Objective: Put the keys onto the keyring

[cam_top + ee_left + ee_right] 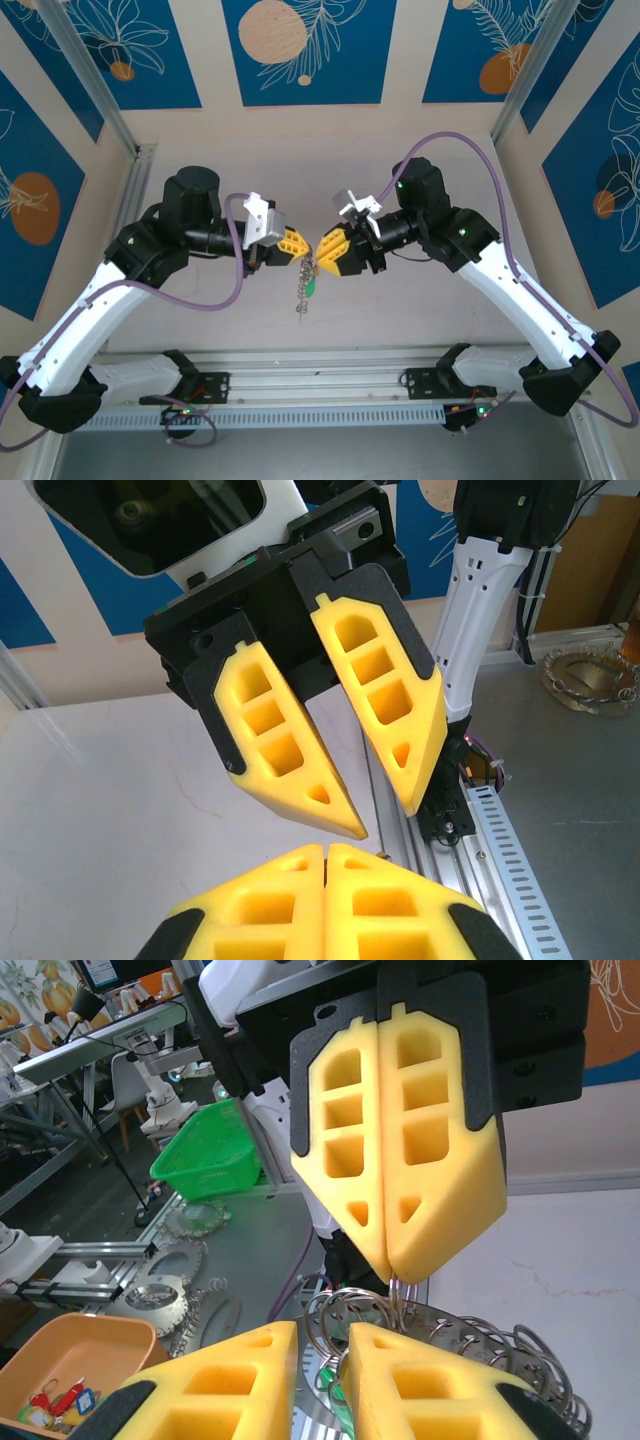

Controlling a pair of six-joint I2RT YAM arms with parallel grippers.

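Note:
Both arms meet in mid-air over the table's middle. My left gripper (303, 248) (327, 848) is shut, its yellow fingers pressed flat together. In the right wrist view its tips (392, 1272) pinch a silvery ring at the top of the keyring (425, 1310). The keyring (304, 283) hangs below them as a bunch of rings with a small green tag (311, 289) (345, 1402). My right gripper (321, 247) (322, 1332) (385, 820) faces it, tip to tip. It is open by a narrow gap, with the rings just beyond that gap. The keys are hidden.
The white table (400, 320) lies below, with an aluminium rail (320, 385) (500, 830) along its near edge. Beyond the table stand a green basket (205, 1150), an orange tray (40, 1360) of tags, and metal discs (165, 1295).

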